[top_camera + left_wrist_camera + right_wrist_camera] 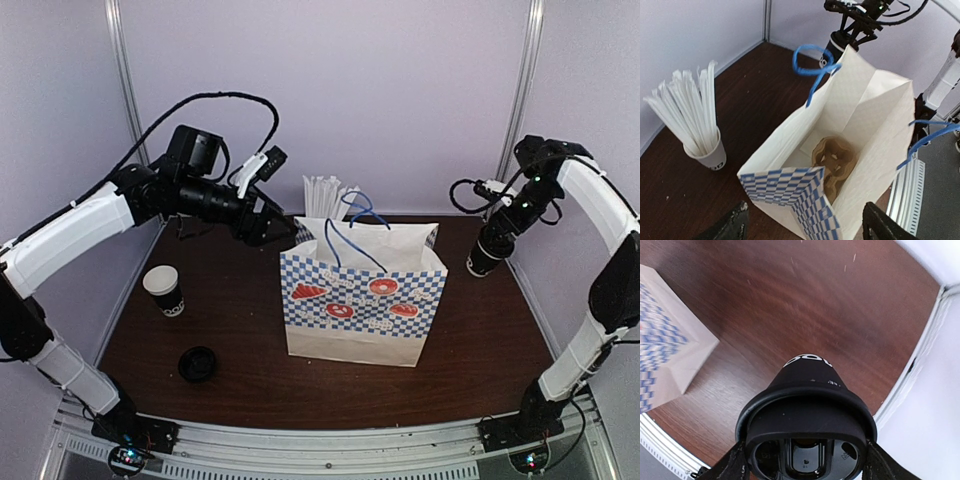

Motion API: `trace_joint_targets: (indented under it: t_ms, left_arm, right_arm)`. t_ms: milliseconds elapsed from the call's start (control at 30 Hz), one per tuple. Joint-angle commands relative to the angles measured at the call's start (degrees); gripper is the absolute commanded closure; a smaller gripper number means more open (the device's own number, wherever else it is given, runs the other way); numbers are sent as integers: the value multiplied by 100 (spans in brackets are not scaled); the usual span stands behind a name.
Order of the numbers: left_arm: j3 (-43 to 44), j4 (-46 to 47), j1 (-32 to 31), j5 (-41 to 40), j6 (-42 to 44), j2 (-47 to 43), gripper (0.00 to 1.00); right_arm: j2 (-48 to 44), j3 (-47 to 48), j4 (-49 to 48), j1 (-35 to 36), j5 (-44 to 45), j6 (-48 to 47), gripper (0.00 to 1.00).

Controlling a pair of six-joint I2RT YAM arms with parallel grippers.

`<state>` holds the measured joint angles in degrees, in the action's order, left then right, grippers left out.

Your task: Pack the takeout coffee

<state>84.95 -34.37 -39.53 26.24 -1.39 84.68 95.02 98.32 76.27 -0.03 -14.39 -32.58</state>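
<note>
The takeout coffee [484, 258] is a black cup with white lettering and a black lid, at the table's back right, to the right of the bag. My right gripper [492, 240] is closed around its lid; in the right wrist view the lid [807, 410] fills the space between both fingers [732, 465]. I cannot tell whether the cup rests on the table. The blue-checked paper bag [360, 300] stands open in the middle, with a brown cup carrier [835, 160] at its bottom. My left gripper [268, 222] hovers open and empty at the bag's back left corner [805, 232].
A white cup of straws [325, 195] stands behind the bag [705, 150]. A lidless black cup with a white rim [165, 290] stands at the left. A loose black lid [197, 363] lies front left. The bag's blue handles [810, 70] stick up.
</note>
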Motion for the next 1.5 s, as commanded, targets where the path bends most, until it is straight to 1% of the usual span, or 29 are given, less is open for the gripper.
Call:
trace_joint_targets:
  t_ms: [0,33,100,233,333,467,600,833,967,1067,1133,1233,1300,1333,1400,1433,1467]
  left_arm:
    - [854,156,-4,907,58,102,22]
    - [1071,-28,-28,1012,74,237,22]
    - [1574,-368,-141,1120,392,515,24]
    - [2506,-1032,-414,734,800,1270,24]
    - [3235,-1585,-424,531,1056,1833,27]
    - [3791,-2006,-424,425,1396,2355,33]
    - [4320,-2288,-433,404,1542,2876,39]
    - [4730,-2311,-433,144,1737,3361,51]
    - [4943,-2317,-433,106,1925,3536,61]
    - [4968,-2342,-426,388,2036,3605,62]
    - [4987,-2479,-441,696,2175,3645,60]
    - [4979,-2592,-450,750,2270,3652,62]
    - [4970,-2626,-450,740,2289,3658,67]
    - [4968,-2628,-450,753,2288,3661,75]
    - [4978,-2641,-450,759,2295,3661,96]
    - [4985,-2651,-452,762,2292,3656,99]
    - [4981,-2653,-458,756,2284,3641,100]
  right_arm:
    - [-760,385,100,306,-578,102,37]
    - [-879,449,65,371,-684,117,38]
    - [-1125,594,-6,506,-890,196,39]
    - [-1452,964,-146,850,-1250,262,40]
    - [-1678,1133,-316,1163,-1395,308,40]
    - [-1869,1321,-540,1508,-1480,459,41]
    - [-1901,1515,-542,1672,-1803,591,41]
    - [-1904,1457,-447,1980,-2215,528,41]
    - [-1885,1397,-391,2241,-2329,478,41]
    - [-1837,1365,-351,2517,-2353,418,41]
    - [-1806,1361,-333,2684,-2353,390,41]
    - [-1750,1341,-323,2890,-2325,358,41]
    - [-1699,1330,-315,3033,-2309,345,41]
    - [-1678,1323,-309,3101,-2293,334,41]
    - [-1627,1269,-339,3237,-2285,343,41]
    - [-1601,1242,-348,3306,-2291,355,41]
    - [-1568,1234,-352,3383,-2293,357,41]
